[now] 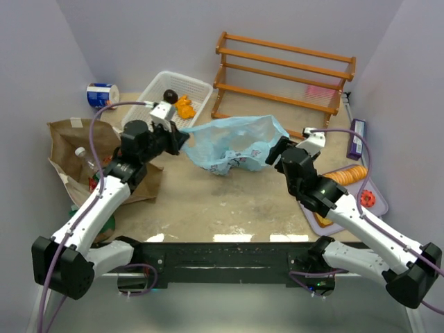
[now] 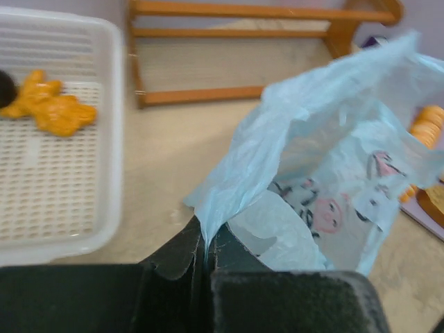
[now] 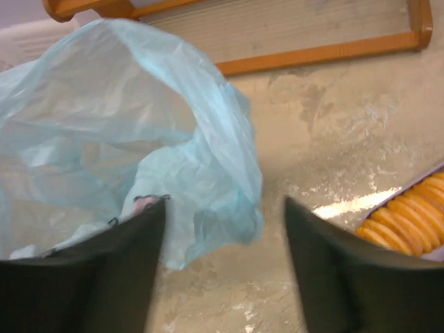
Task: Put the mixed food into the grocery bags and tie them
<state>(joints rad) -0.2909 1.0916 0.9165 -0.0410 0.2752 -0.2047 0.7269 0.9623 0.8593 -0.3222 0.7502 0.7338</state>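
The light blue plastic bag hangs open above the middle of the table. My left gripper is shut on its left edge; the left wrist view shows the film pinched between the closed fingertips of the left gripper. My right gripper stands open at the bag's right edge. In the right wrist view, a flap of the bag hangs between the fingers of the right gripper, near the left one. The brown paper bag lies at the left with a clear bottle in it.
A white mesh basket at the back holds an orange toy and a dark one. A wooden rack stands behind the bag. A tray at the right carries a row of bread slices. A blue-and-white can sits far left.
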